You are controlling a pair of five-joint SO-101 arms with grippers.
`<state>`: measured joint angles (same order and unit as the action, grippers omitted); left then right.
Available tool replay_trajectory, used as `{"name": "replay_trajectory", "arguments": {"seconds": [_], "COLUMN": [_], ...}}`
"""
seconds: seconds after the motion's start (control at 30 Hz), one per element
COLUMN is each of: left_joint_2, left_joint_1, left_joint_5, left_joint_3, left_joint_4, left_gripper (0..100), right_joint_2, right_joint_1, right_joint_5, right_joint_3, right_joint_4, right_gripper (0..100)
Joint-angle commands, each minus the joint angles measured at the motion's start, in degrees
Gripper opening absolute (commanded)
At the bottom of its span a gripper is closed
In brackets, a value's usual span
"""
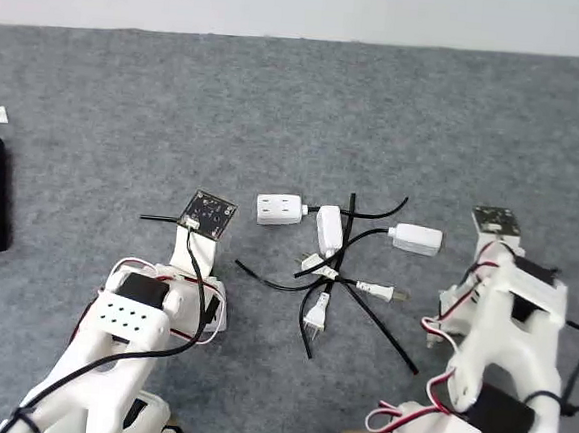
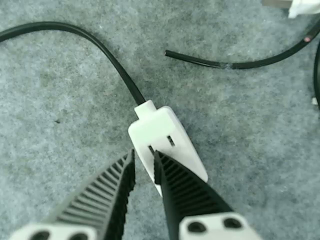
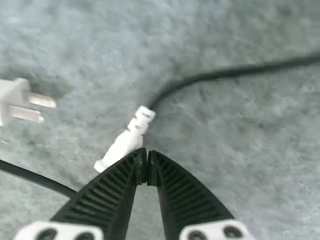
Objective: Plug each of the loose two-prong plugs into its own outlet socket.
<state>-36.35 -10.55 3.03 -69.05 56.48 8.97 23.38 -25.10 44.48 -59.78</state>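
On the grey mat (image 2: pixel 60 90), your L gripper (image 2: pixel 143 159) hangs over a white outlet socket (image 2: pixel 167 145), jaws a crack apart, gripping nothing. R gripper (image 3: pixel 146 156): jaws shut tip-to-tip, empty, right at a white plug (image 3: pixel 125 142) w/ black cord (image 3: pixel 225 74). Another two-prong plug (image 3: pixel 22 106) lies near.

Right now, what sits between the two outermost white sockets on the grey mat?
The high view shows a third white socket and black cords lying between them.
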Motion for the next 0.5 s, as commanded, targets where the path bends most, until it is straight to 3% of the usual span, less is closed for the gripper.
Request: {"name": "replay_trajectory", "arguments": {"seconds": [0.0,0.47], "left_joint_2": [0.9,0.9], "left_joint_1": [0.6,0.6], "left_joint_5": [-0.7,-0.7], "left_joint_3": [-2.3,-2.3], "left_joint_4": [0.0,0.0], "left_gripper": [4,4], "right_joint_2": [0.1,-0.5], "right_joint_1": [-3.6,-6.2], "right_joint_5": [2.2,3.3], "right_joint_3": [-3.9,-3.9], "right_joint_4": [0.5,4.2], "right_gripper": [1.0,1.5]}}
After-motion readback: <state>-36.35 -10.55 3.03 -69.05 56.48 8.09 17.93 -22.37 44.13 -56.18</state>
